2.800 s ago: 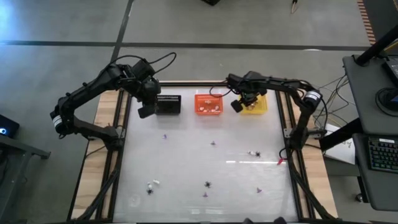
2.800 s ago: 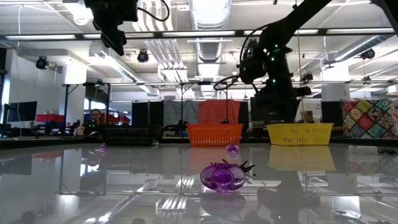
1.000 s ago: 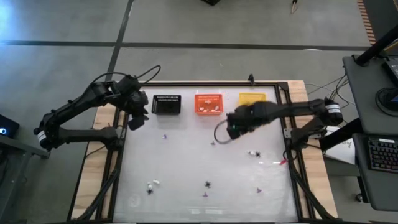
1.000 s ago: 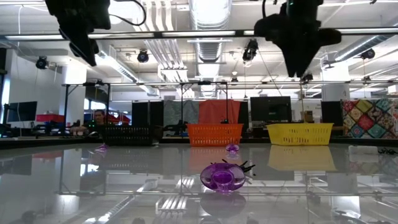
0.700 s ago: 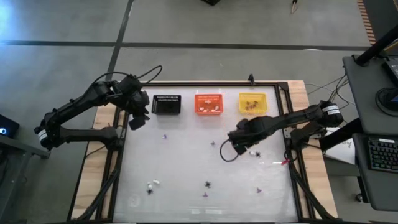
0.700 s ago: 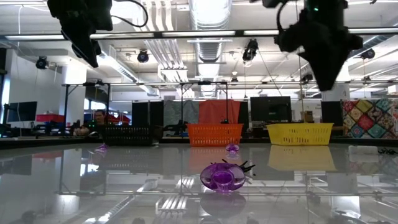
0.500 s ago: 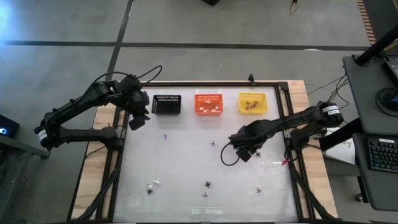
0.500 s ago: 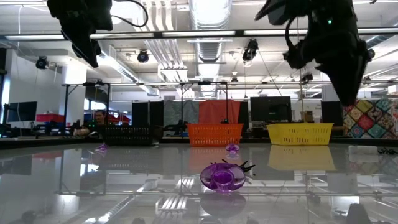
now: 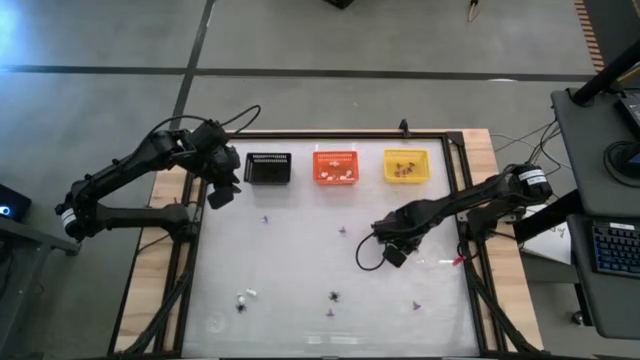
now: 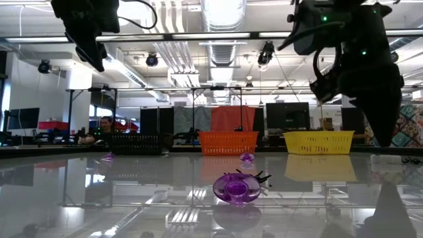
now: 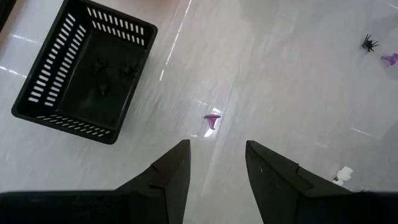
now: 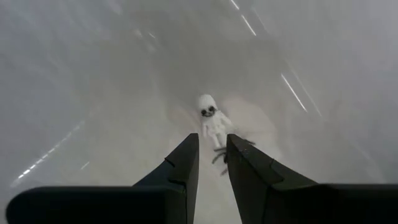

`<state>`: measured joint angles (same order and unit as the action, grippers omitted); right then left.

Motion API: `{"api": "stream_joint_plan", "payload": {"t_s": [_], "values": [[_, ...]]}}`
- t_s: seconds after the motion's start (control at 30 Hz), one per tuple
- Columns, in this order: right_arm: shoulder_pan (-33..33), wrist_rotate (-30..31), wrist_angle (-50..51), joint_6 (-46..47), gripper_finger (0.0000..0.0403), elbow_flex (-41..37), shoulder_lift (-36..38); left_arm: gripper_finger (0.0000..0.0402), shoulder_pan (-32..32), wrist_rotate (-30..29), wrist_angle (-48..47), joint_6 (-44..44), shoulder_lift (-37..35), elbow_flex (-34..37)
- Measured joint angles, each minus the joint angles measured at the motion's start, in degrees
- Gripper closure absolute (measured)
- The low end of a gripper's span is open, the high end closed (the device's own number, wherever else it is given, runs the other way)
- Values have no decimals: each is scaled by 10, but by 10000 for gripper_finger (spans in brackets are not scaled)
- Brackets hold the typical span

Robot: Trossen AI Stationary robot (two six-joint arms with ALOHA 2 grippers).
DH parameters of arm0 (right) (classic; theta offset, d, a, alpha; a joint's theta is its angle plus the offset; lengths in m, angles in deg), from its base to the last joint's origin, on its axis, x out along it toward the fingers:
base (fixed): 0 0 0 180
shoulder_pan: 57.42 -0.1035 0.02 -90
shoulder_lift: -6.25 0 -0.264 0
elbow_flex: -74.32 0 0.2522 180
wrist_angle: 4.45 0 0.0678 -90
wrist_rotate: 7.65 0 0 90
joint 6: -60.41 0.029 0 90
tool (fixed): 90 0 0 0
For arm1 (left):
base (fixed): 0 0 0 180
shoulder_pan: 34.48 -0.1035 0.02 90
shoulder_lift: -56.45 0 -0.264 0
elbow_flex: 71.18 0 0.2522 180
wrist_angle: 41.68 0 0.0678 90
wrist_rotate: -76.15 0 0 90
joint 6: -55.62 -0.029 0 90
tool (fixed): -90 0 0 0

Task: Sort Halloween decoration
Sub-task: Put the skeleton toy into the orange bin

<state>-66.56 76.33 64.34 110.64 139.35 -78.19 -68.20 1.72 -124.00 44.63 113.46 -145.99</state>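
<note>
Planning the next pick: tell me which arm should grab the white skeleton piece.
Right. The right gripper is open and hangs right over the white skeleton on the table. The left gripper waits beside the black basket, far from it.

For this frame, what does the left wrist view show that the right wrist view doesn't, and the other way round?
Only the left wrist view shows the black basket, a purple trinket ahead of the open left gripper, and a black spider farther off. Only the right wrist view shows a white skeleton figure lying just past the tips of the right gripper, whose fingers stand slightly apart. Both show their own dark fingers and the pale glossy table.
</note>
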Motion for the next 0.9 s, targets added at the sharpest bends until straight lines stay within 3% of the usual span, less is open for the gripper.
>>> {"api": "stream_joint_plan", "payload": {"t_s": [0.43,0.9], "values": [[1,3,-71,27,336,-54,-1,264,0,0,7,0,0,0],[7,-9,-88,116,393,-67,0,264,0,0,37,-15,0,0]]}}
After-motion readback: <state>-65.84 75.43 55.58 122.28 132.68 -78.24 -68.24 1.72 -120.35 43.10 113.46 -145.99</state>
